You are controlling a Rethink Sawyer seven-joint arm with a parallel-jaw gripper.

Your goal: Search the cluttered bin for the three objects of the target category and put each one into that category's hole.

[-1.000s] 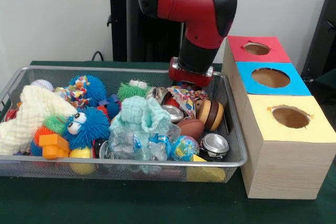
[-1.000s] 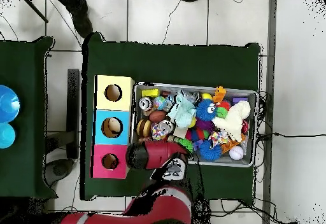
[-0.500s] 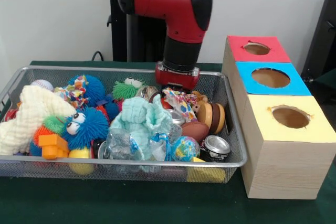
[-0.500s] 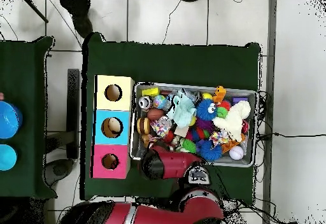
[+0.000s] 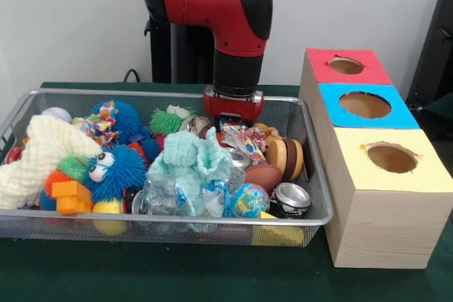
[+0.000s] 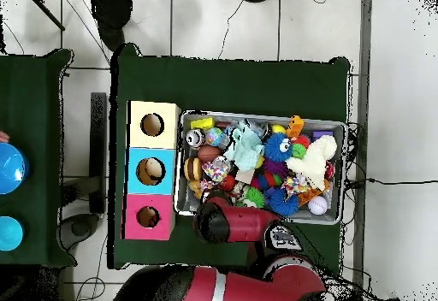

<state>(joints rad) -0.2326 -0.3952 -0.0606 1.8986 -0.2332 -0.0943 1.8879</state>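
Note:
A wire mesh bin (image 5: 315,218) holds a heap of toys, cloths and cans. My gripper (image 5: 232,119) hangs from the red arm (image 5: 237,5) low over the bin's back right part, just above a patterned cloth (image 5: 244,137) and a silver can (image 5: 200,126). Its tips are hidden among the clutter. A crushed can (image 5: 290,196) lies at the front right and another can (image 5: 238,158) in the middle. Right of the bin stand a red box (image 5: 368,68), a blue box (image 5: 333,97) and a yellow box (image 5: 425,175), each with a round hole. In the overhead view the arm (image 6: 231,225) covers the gripper.
Also in the bin: blue fuzzy toys (image 5: 120,167), a green fuzzy toy (image 5: 170,119), a mint cloth (image 5: 191,157), a cream cloth (image 5: 39,153), a baseball (image 5: 56,113), a brown football (image 5: 262,173), a globe ball (image 5: 248,199), a burger toy (image 5: 284,155), a crumpled bottle (image 5: 166,196).
In the front view the arm has swung left from the bin's back right corner toward its middle back. The patterned cloth below it has shifted slightly.

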